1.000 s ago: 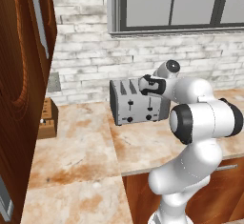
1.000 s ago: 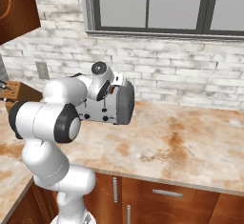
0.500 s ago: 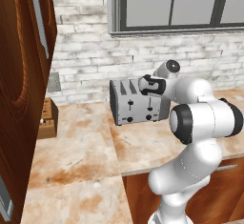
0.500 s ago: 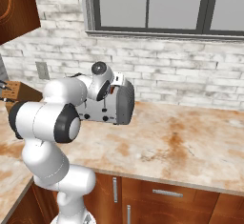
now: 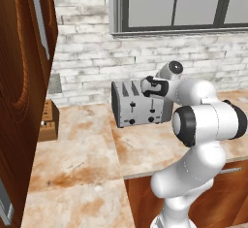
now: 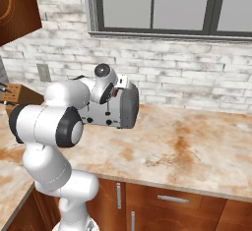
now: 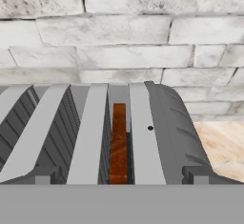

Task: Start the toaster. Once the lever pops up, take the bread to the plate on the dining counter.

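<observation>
The pincer point(image 5: 147, 87) hangs released, jaws spread wide and gripping nothing, at the upper front edge of the toaster point(image 5: 140, 103), just above its right-hand slider track. Seen from the hand, the toaster's top runs away toward the brick wall point(image 7: 124, 32), and the bread point(image 7: 118, 144) stands on edge inside the slot nearest the toaster's rounded right end, sunk below the slot rim so that only its narrow brown edge shows. The slots to its left look dark, and whether they hold anything cannot be told.

The toaster stands on the bench point(image 5: 82, 149) close to the brick wall, its front with the two tracks and small dark knobs turned toward the robot. To the toaster's left, well apart from it, a brown wooden block point(image 5: 48, 121) sits on the bench beside a tall wooden cabinet point(image 5: 19, 86), with a wall socket point(image 5: 55, 83) above it. In front of the toaster the bench lies open up to its near edge, and to the toaster's right it runs bare along the wall under the window point(image 6: 162, 6).
</observation>
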Motion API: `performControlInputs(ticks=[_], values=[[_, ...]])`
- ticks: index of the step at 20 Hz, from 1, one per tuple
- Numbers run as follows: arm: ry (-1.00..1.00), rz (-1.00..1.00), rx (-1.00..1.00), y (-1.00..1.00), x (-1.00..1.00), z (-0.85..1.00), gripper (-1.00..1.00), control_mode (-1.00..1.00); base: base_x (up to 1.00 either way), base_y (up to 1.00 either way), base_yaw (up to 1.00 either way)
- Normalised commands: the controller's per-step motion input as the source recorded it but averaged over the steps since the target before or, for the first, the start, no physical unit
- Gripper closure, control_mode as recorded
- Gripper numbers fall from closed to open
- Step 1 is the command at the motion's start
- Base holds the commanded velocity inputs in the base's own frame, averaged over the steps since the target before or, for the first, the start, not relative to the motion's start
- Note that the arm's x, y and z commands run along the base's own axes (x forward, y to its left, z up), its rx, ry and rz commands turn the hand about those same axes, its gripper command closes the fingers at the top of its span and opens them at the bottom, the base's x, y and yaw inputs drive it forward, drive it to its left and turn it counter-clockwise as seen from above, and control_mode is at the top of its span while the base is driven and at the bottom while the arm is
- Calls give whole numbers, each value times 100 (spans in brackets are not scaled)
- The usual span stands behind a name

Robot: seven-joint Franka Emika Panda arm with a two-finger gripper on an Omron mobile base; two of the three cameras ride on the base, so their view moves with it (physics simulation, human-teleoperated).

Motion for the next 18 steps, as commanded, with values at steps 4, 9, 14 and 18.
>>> performControlInputs(ticks=[4, 9, 14, 18], values=[[0, 0, 0, 0, 0, 0, -100, -100, 0, 0, 0], [0, 0, 0, 0, 0, 0, -100, -100, 0, 0, 0], [0, 0, 0, 0, 0, 0, -100, -100, 0, 0, 0], [0, 0, 0, 0, 0, 0, -100, -100, 0, 0, 0]])
